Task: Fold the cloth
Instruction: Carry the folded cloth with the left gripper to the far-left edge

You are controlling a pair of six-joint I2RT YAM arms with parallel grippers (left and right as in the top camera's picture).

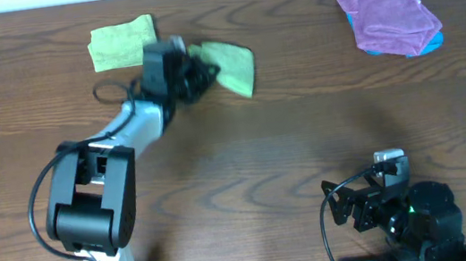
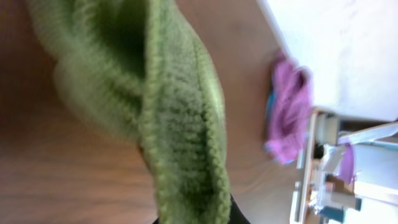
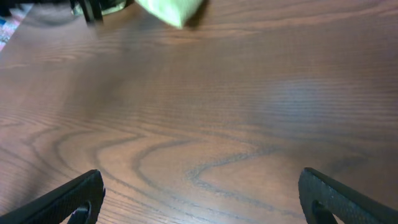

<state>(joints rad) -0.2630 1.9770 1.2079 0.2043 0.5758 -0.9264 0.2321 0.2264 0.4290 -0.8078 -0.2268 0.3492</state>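
Left gripper (image 1: 203,69) pinched the green cloth (image 1: 230,66), lifting one end above the table (image 1: 306,139) near its far edge, left of centre; another green cloth lay flat toward the far-left corner. Right gripper (image 3: 199,208), fingers spread and empty, sat by the near edge, right side. Near the far-right corner a crumpled purple cloth (image 1: 389,13) lay over something blue (image 1: 428,44).
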